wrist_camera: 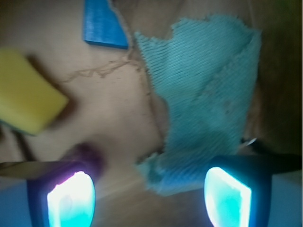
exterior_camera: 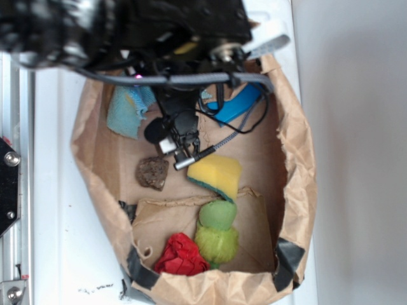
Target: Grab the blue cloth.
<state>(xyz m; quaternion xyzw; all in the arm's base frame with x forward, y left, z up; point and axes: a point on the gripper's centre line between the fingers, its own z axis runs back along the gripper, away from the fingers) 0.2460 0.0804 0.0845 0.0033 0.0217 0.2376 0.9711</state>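
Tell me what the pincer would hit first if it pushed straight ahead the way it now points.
Most likely the pale teal-blue frayed terry cloth. In the wrist view the open pincer has the cloth's lower edge between its glowing fingers, nearer the right one. Depth is unclear; the brown paper bag floor lies beside it.

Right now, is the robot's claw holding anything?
No. The gripper is open and holds nothing; the blue cloth lies under it, its lower end between the fingers.
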